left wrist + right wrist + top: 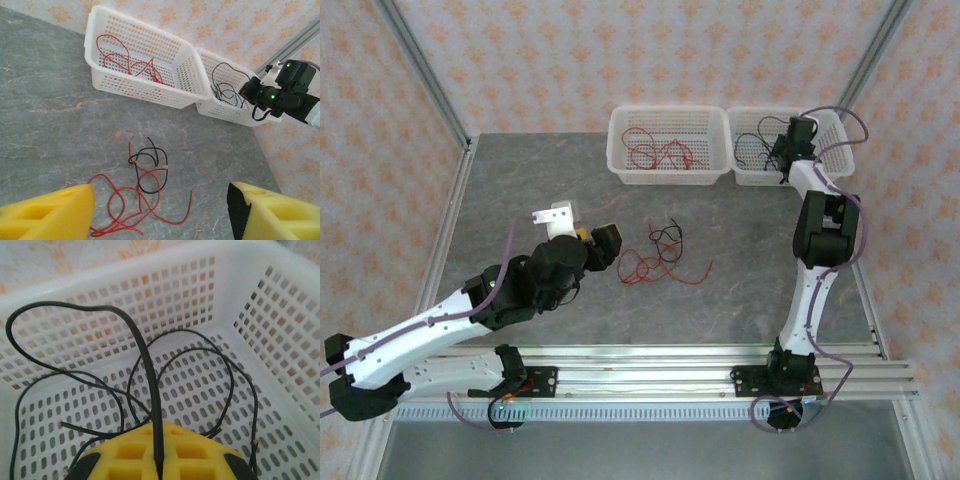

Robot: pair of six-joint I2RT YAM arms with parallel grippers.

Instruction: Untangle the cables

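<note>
A tangle of thin cables lies mid-table: a looping red cable (125,200) crossed with a shorter black cable (150,170), also seen from above as one tangle (660,255). My left gripper (582,232) hovers just left of it. In the left wrist view this gripper (160,215) is open, and its yellow fingers (50,210) straddle the tangle's near side without touching it. My right gripper (159,465) is inside the right basket (125,275), shut on a black cable (145,365) that arcs up from between its pads. Other black cables (200,350) lie on the basket floor.
Two white perforated baskets stand side by side at the table's back. The left basket (665,110) holds red cables (655,150); the right basket (750,178) holds black ones, with the right arm (820,230) reaching over it. Aluminium rails border the table.
</note>
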